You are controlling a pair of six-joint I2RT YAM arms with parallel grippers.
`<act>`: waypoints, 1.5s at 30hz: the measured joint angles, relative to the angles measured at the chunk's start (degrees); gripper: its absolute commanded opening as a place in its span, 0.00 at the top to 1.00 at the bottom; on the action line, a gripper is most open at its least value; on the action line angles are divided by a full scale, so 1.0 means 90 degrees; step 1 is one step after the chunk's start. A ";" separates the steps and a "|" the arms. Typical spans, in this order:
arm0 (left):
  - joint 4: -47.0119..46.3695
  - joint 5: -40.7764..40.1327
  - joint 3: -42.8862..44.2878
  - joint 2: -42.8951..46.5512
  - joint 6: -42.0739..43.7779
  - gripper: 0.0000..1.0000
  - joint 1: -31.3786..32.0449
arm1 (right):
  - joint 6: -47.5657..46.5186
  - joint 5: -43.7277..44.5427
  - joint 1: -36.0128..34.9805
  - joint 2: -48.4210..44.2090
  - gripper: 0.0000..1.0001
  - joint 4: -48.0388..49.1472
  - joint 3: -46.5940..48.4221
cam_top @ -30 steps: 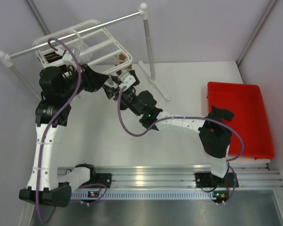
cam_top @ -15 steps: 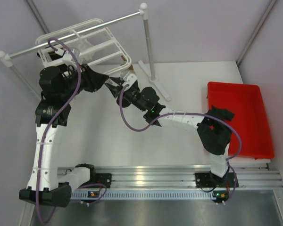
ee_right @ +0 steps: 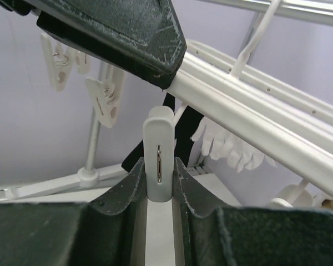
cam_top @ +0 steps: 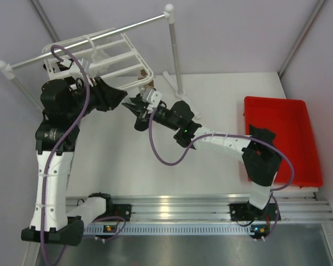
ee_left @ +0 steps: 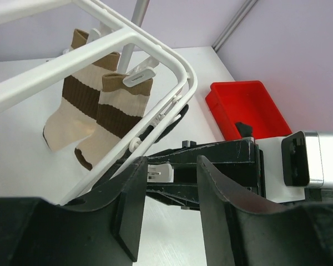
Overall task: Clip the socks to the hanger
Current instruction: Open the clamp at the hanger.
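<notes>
The white hanger (cam_top: 108, 52) hangs from the rail, and its frame (ee_left: 155, 52) also shows in the left wrist view. Two cream socks with brown bands (ee_left: 114, 108) hang clipped under it and show in the top view (cam_top: 144, 72). My right gripper (ee_right: 158, 166) (cam_top: 137, 106) is shut on a white clip (ee_right: 158, 152) at the hanger's near corner. Black fabric (ee_right: 180, 124) hangs right behind that clip; I cannot tell whether the clip grips it. My left gripper (ee_left: 166, 205) (cam_top: 122, 98) is open and empty, just left of the right gripper's fingers (ee_left: 222, 158).
The grey rail (cam_top: 89, 41) with white ball ends stands on a white post (cam_top: 173, 55) and foot. A red bin (cam_top: 286, 138) sits at the right, with a black piece of fabric (cam_top: 261, 133) at its left edge. More white clips (ee_right: 108, 100) dangle from the frame.
My right gripper has closed at the hanger's near corner. My left arm has moved only slightly. The hanger has swung slightly.
</notes>
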State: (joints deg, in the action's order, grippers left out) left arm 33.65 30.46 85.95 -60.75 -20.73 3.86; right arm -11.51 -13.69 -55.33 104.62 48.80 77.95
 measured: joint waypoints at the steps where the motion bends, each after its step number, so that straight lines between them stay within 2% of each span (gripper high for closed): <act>1: 0.0083 0.0019 0.0075 0.0027 -0.0019 0.53 0.0000 | -0.0063 -0.0146 0.0002 -0.0073 1.00 -0.0058 0.0000; 6: 0.0444 0.0063 0.0338 0.0265 -0.0044 0.47 0.0000 | -0.0226 -0.0673 0.0002 -0.0311 1.00 -0.0364 0.0056; 15: 0.1231 0.0017 0.0546 0.0372 0.0160 0.46 -0.0007 | -0.0299 -0.1382 0.0015 -0.0323 1.00 -0.1409 0.0653; 29: 0.1724 -0.0508 0.0678 0.0260 0.0607 0.48 -0.0010 | -0.0512 -0.1469 0.0046 -0.0323 1.00 -0.2200 0.0770; 45: 0.1734 -0.0330 0.0714 0.0177 0.0580 0.44 -0.0010 | -0.0600 -0.1481 0.0051 -0.0333 1.00 -0.2448 0.0940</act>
State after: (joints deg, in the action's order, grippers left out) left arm 49.25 27.49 92.38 -59.16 -15.51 3.77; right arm -16.91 -27.03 -54.87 101.62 26.76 86.41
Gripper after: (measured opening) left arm 0.550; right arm 0.179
